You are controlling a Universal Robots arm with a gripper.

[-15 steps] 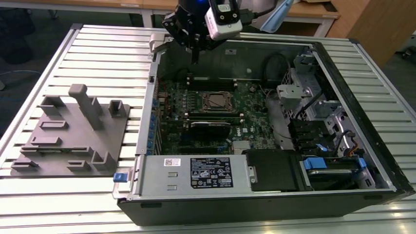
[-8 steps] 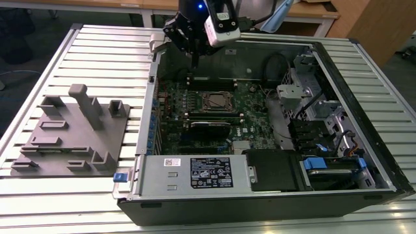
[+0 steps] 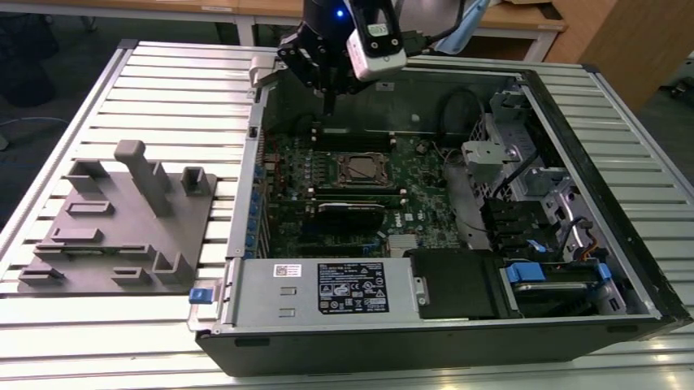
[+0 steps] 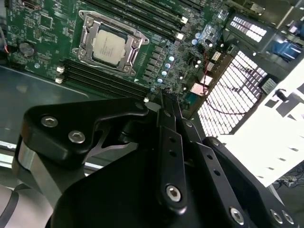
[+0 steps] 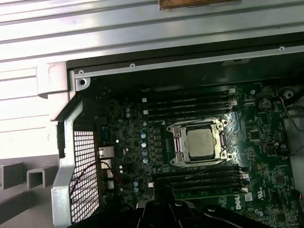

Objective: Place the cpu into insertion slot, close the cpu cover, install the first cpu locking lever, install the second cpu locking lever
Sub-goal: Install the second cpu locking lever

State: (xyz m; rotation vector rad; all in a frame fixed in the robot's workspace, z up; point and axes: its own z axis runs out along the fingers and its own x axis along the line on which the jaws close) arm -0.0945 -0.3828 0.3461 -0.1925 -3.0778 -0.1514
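The cpu point(image 3: 360, 169) lies flat in the insertion slot point(image 3: 340, 171) on the green motherboard, its silvery top point(image 4: 110, 45) point(image 5: 199, 143) showing. The cpu cover point(image 4: 86, 35) point(image 5: 177, 142) lies down around the chip as a metal frame. My gripper point(image 3: 328, 101) hangs above the motherboard, just left of the socket. In the second wrist view its two thin black fingers point(image 4: 164, 123) run side by side with their tips together, and the gripper point(image 4: 167, 97) is shut with nothing in it.
Long black memory slots point(image 5: 190, 102) flank the socket on both sides. A grey fixture block point(image 3: 119, 219) stands at the exterior view's left, outside the case. The power supply point(image 3: 325, 288) fills the case's near end, and drive cages point(image 3: 542, 211) and cables fill the right.
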